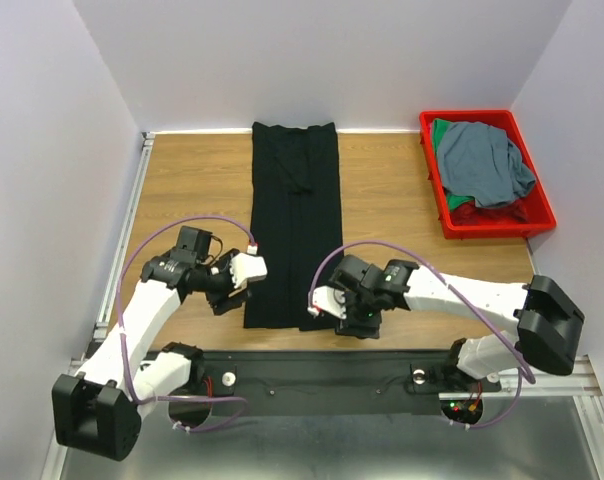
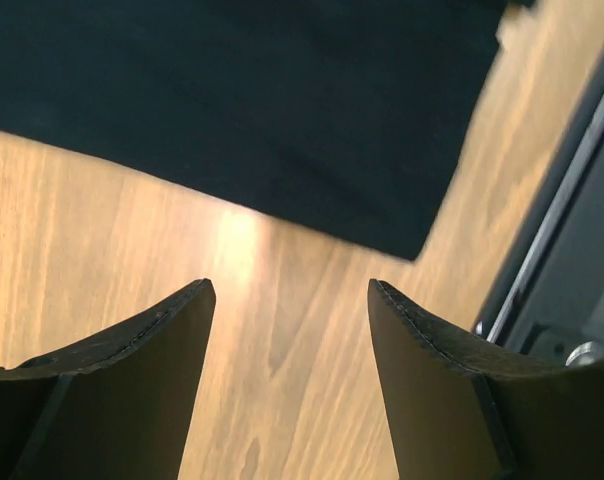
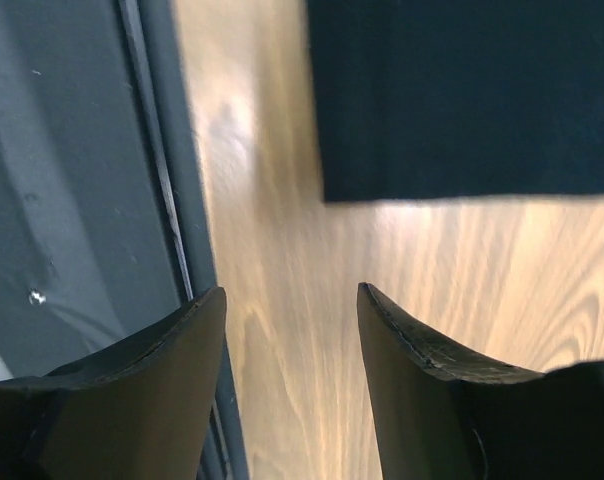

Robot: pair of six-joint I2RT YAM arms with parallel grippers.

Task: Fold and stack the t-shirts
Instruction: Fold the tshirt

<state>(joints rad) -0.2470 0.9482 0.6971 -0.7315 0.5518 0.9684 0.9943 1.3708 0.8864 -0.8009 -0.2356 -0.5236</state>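
A large black t-shirt [image 1: 292, 225] lies folded into a long narrow strip down the middle of the table. My left gripper [image 1: 239, 290] is open and empty beside its near left corner; that view shows the corner of the black t-shirt [image 2: 282, 110] ahead of the left gripper [image 2: 292, 290] over bare wood. My right gripper [image 1: 326, 304] is open and empty beside the near right corner; the black t-shirt [image 3: 462, 90] lies ahead of the right gripper [image 3: 292, 292]. A slate grey-blue t-shirt [image 1: 487, 160] lies crumpled on a green t-shirt [image 1: 453, 189] in the bin.
The red plastic bin [image 1: 537, 205] stands at the back right. A metal rail [image 1: 127, 215] runs along the table's left edge. The black base rail [image 1: 312, 375] runs along the near edge and shows in both wrist views [image 2: 572, 230] [image 3: 82, 180].
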